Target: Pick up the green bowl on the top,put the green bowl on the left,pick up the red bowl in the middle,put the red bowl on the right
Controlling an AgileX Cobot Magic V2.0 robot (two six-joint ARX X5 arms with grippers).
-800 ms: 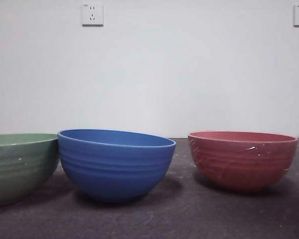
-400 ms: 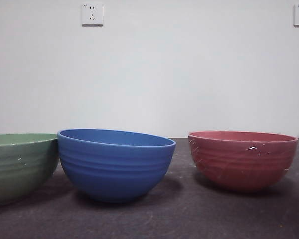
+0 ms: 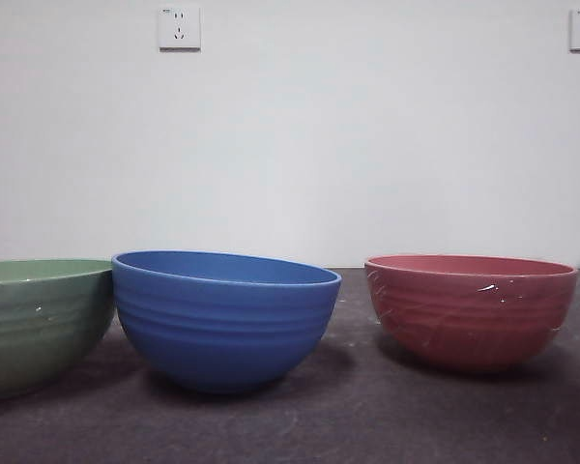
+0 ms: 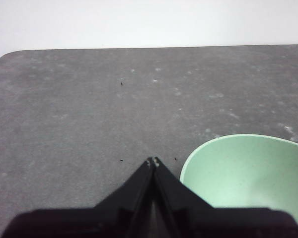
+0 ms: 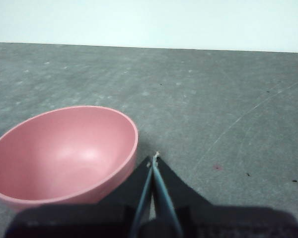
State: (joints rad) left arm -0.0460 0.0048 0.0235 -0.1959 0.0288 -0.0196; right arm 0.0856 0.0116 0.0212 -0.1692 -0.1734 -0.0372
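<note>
Left gripper (image 4: 153, 161): jaws pressed together, nothing between them, parked just beside the rim of the green bowl (image 4: 248, 173) and not touching it.
Right gripper (image 5: 154, 157): same deal, jaws closed tight on nothing, sitting right next to the red bowl (image 5: 64, 151) on its outer side.
Green bowl: in the front view it's (image 3: 41, 324) at the left edge of the worktop (image 3: 367, 425), partly cut off by the picture, upright, resting on the surface. Its rim looks touching or nearly touching the blue bowl (image 3: 224, 319); can't tell which.
Blue bowl: middle of the worktop, tipped a bit so its rim slopes down toward the right.
Red bowl: toward the right edge (image 3: 471, 311), upright, well apart from the blue one.
Progress: honestly looks finished. Green is on the left, red is on the right, nothing is stacked, both arms are empty. I'd guess all that's left is for the arms to back off.
Materials and shapes: all three are the same round deep shape with faint horizontal ribs outside and smooth matte insides, probably plastic. Red one has little shiny white glints on its wall. Worktop is dark grey, matte, scuffed and speckled.
</note>
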